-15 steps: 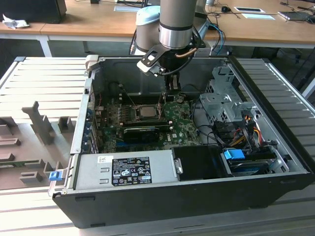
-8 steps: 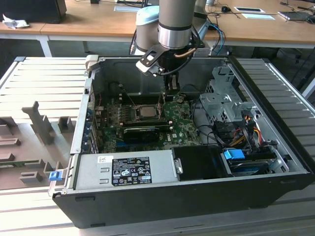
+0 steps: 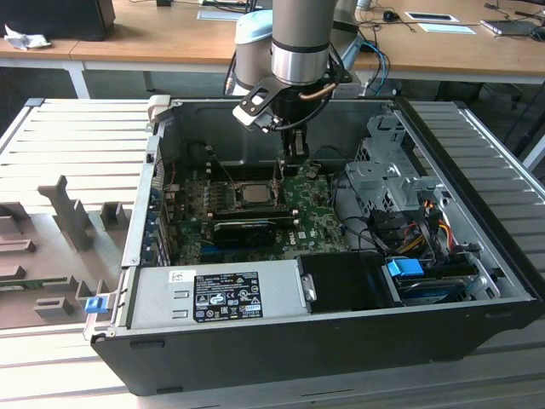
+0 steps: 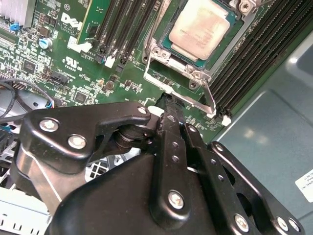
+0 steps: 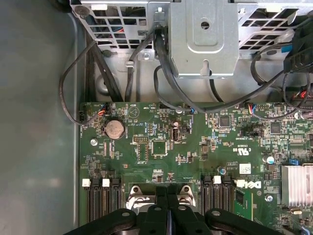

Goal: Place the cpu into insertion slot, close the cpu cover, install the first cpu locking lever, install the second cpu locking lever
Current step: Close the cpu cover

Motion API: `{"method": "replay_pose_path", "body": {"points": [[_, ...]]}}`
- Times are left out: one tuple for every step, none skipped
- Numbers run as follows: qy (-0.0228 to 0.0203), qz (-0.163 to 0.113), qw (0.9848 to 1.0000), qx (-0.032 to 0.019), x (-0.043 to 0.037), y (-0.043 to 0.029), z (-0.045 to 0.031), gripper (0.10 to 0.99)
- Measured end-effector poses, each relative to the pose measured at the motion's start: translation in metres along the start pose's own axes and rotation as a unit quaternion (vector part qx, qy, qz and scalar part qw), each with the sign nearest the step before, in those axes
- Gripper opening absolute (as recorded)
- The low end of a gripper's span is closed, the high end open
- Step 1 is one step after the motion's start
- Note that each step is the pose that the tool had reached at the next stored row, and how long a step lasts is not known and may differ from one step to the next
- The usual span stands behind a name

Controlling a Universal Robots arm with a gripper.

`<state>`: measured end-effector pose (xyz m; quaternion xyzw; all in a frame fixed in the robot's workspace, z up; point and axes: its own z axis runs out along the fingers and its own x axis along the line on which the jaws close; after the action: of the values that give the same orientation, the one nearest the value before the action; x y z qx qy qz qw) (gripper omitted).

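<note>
While its jaws stand pressed together, the gripper [image 4: 167, 100] sits with its tips just beside one edge of the cpu cover [image 4: 194, 73]. The cpu [image 4: 199, 27] lies flat within that cover's window, on the green motherboard [image 5: 161, 122], flanked by memory slots [image 4: 122, 24].

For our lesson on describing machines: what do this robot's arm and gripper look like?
The arm is a silver-grey cylinder with a pale blue joint cap and a black collar. A copper-coloured cable loops beside it. The gripper is matt black, built of flat linked bars joined by silver screws.
</note>
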<state>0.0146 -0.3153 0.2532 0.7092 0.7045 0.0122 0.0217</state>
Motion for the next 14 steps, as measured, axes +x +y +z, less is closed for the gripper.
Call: {"method": "replay_pose_path", "body": {"points": [[0.0, 0.0, 1.0, 0.0, 0.0, -0.0002, 0.0, 0.106], [0.0, 0.0, 1.0, 0.0, 0.0, -0.0003, 0.0, 0.106], [0.0, 0.0, 1.0, 0.0, 0.0, -0.0007, 0.0, 0.106], [0.0, 0.0, 1.0, 0.0, 0.0, -0.001, 0.0, 0.106], [0.0, 0.0, 1.0, 0.0, 0.0, -0.0016, -0.0001, 0.106], [0.0, 0.0, 1.0, 0.0, 0.0, -0.002, -0.0001, 0.106], [0.0, 0.0, 1.0, 0.0, 0.0, -0.0023, -0.0001, 0.106], [0.0, 0.0, 1.0, 0.0, 0.0, -0.0027, -0.0001, 0.106], [0.0, 0.0, 1.0, 0.0, 0.0, -0.003, -0.0001, 0.106], [0.0, 0.0, 1.0, 0.0, 0.0, -0.0033, -0.0001, 0.106], [0.0, 0.0, 1.0, 0.0, 0.0, -0.0035, -0.0002, 0.106], [0.0, 0.0, 1.0, 0.0, 0.0, -0.0041, -0.0002, 0.106], [0.0, 0.0, 1.0, 0.0, 0.0, -0.0045, -0.0002, 0.106], [0.0, 0.0, 1.0, 0.0, 0.0, -0.005, -0.0002, 0.106]]}}
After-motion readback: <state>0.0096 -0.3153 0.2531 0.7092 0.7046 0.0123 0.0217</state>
